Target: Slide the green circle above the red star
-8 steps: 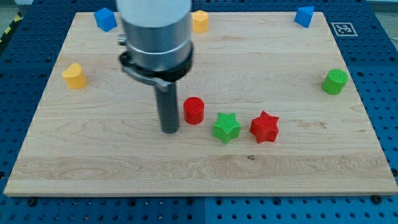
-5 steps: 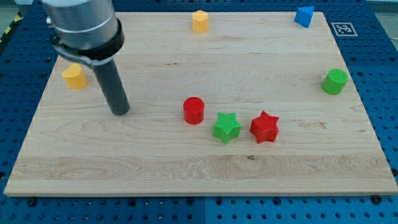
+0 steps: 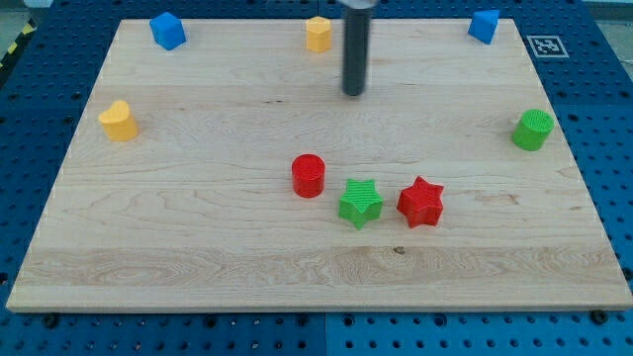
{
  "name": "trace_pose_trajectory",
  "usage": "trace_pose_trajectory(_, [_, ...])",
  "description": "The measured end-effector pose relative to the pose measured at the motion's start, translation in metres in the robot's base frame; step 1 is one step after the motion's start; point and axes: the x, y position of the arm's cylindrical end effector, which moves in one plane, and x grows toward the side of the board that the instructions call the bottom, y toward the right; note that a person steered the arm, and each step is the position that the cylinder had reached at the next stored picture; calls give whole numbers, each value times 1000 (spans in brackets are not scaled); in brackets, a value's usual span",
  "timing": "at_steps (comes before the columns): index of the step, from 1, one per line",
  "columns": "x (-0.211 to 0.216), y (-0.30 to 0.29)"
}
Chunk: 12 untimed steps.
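Note:
The green circle (image 3: 533, 130) stands near the board's right edge. The red star (image 3: 421, 202) lies right of centre, low on the board, with a green star (image 3: 360, 203) just to its left and a red cylinder (image 3: 309, 175) further left. My tip (image 3: 354, 93) rests on the board near the top centre, well above the red cylinder and the stars, far to the left of the green circle. It touches no block.
A yellow block (image 3: 317, 33) sits at the top centre, just left of the rod. Blue blocks stand at the top left (image 3: 167, 30) and top right (image 3: 484, 25). A yellow block (image 3: 119, 121) stands near the left edge.
The rod has moved from the left side of the board to the top centre. No block has moved.

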Motion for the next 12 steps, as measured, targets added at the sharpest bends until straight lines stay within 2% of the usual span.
trace_pose_trajectory(2, [0, 138])
trace_pose_trajectory(3, [3, 157])
trace_pose_trajectory(4, [31, 189])
trace_pose_trajectory(5, [41, 222])
trace_pose_trajectory(6, [43, 223])
trace_pose_trajectory(8, [81, 204])
trace_pose_trajectory(12, [87, 116])
